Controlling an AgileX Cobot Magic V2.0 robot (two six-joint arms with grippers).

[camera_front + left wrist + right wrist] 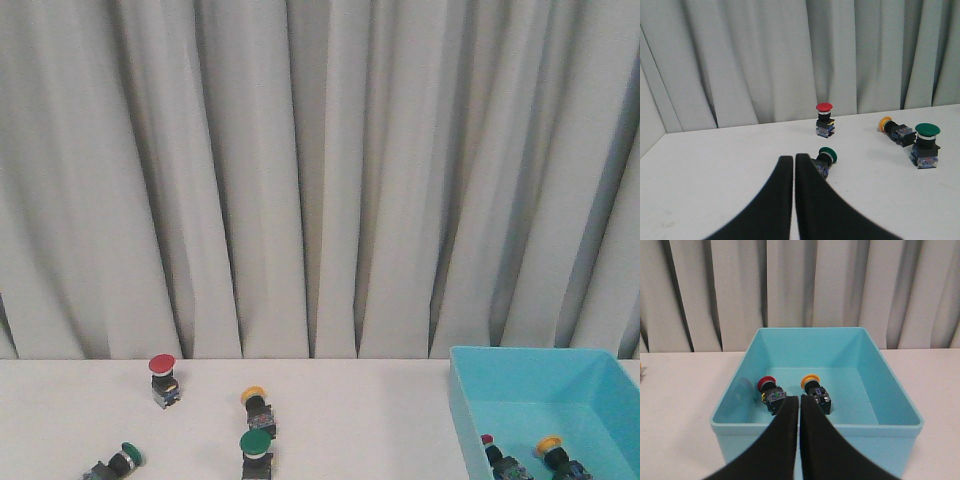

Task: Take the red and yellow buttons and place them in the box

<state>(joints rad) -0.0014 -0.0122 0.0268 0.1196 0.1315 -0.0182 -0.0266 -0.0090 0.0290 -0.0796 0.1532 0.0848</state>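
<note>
Buttons, red and yellow: two already lie inside the box (470,400), at lower right of the front view — a red-capped one (489,442) and a yellow-capped one (548,445), both on their sides near the frame's bottom edge. In the right wrist view the same pair sits side by side on the box floor, red (766,384) left of yellow (810,380), close but apart.

Right gripper (799,407): jaws pressed together, holding nothing, hanging just in front of the box's near wall.

Left gripper (793,167): jaws likewise closed and empty, well above the white tabletop (715,165).

Lower left of the front view, nearest first: a green button (126,457) on its side; a second green button (256,444) upright. Beyond these, a yellow button (253,396) on its side and, farthest, a red button (162,366) standing upright, cap up. All four rest apart from one another.

Grey pleated curtain (320,170) fills the background.
</note>
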